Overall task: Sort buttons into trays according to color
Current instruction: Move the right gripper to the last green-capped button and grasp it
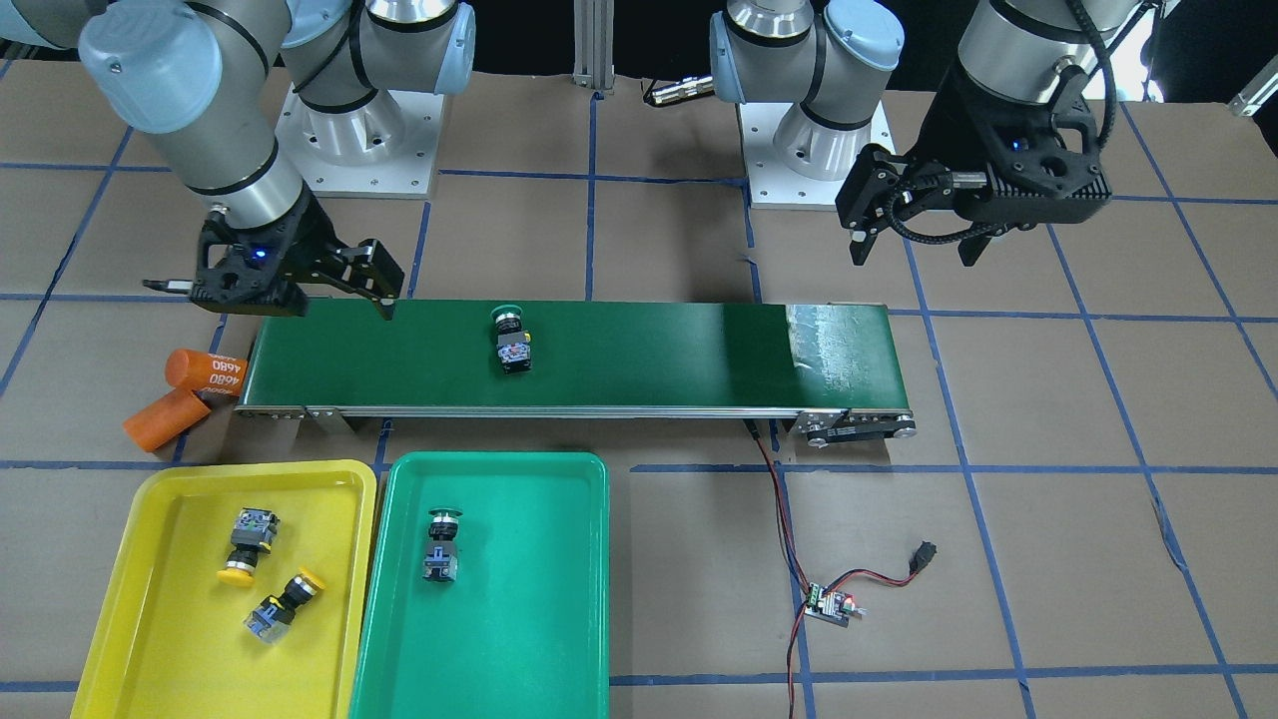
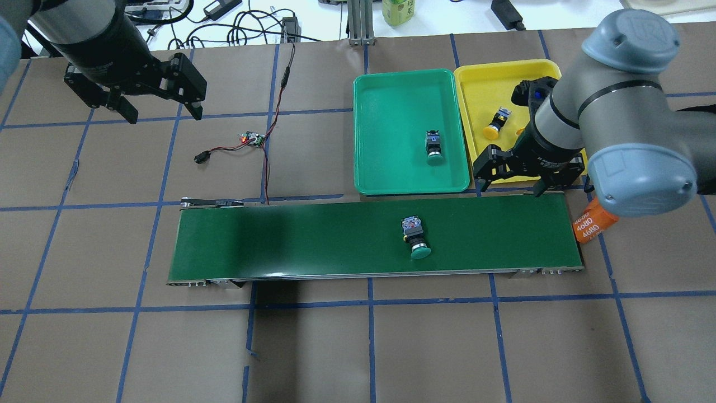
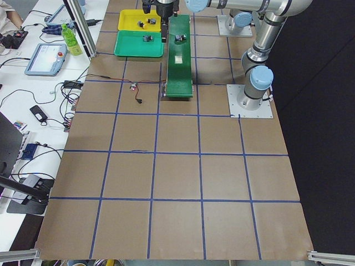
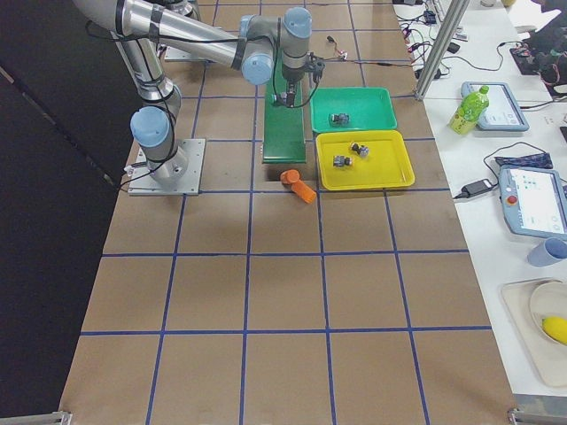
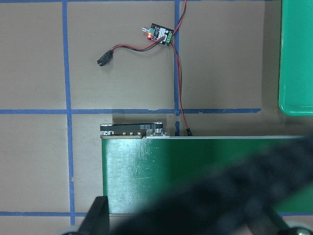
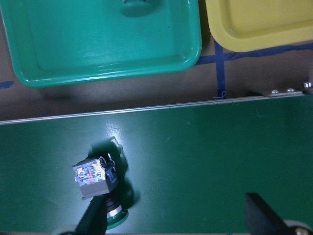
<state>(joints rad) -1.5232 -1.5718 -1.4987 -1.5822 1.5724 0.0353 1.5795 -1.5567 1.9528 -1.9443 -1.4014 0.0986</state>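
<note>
One green-capped button (image 1: 512,340) lies on its side on the dark-green conveyor belt (image 1: 679,350), also seen from overhead (image 2: 414,238) and in the right wrist view (image 6: 98,178). A second green button (image 1: 442,544) lies in the green tray (image 1: 519,649). Two yellow buttons (image 1: 250,544) (image 1: 285,604) lie in the yellow tray (image 1: 140,619). My right gripper (image 2: 512,183) is open and empty above the belt's end, beside the yellow tray (image 2: 486,84). The belt button is to its side, apart from it. My left gripper (image 2: 163,112) is open and empty, high over the table's other end.
Two orange cylinders (image 1: 205,369) (image 1: 165,417) lie off the belt's end under the right arm. A small control board (image 2: 253,139) with red and black wires lies by the belt's other end. The green tray (image 2: 391,112) sits right beside the belt.
</note>
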